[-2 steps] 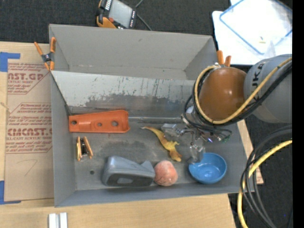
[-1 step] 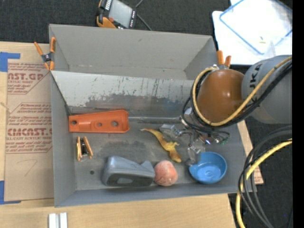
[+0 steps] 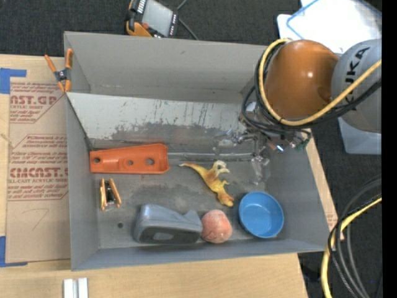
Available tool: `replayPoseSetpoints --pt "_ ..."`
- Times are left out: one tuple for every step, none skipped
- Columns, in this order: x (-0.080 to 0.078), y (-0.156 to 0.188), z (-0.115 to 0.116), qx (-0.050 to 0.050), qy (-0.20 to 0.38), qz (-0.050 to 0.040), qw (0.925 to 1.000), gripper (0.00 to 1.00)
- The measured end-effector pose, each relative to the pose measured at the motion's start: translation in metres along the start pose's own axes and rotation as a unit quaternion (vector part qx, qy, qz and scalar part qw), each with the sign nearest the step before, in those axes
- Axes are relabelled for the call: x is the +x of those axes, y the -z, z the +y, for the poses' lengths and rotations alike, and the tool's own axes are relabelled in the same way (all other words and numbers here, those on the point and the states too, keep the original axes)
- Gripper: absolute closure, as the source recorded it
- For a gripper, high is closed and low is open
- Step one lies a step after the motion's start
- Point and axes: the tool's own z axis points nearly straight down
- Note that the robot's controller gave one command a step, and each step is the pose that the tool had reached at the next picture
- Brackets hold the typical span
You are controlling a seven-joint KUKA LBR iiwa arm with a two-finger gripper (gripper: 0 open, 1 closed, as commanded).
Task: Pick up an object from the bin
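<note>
Starting at the near wall of the bin (image 3: 186, 256): a grey stapler-looking thing (image 3: 165, 225) lies on its side, a peach-coloured ball (image 3: 216, 226) touches its right end, and a blue bowl (image 3: 261, 214) sits upright just right of that. My guess is the sloped walls let loose stuff slide down and bunch up along that edge.

A bit farther in, a small yellow-and-black clip (image 3: 109, 193) is by the left wall, and a yellow toy dinosaur (image 3: 214, 180) sprawls mid-floor, clear of its neighbours. Beyond those, a flat orange tool with holes (image 3: 129, 159) lies along the left of the floor.

Farthest in, on the right, the gripper (image 3: 253, 149) hangs low over bare floor, just past the dinosaur and beyond the bowl. Honestly can't tell if the claw is wide or narrow, too much cable and metal there. Nothing looks held. The dinosaur is the closest candidate, so nothing's picked yet.
</note>
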Motion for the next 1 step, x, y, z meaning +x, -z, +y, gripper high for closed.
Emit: replayPoseSetpoints --pt "0.0508 -0.0903 0.0124 -0.001 -0.027 -0.0002 0.9996 0.0"
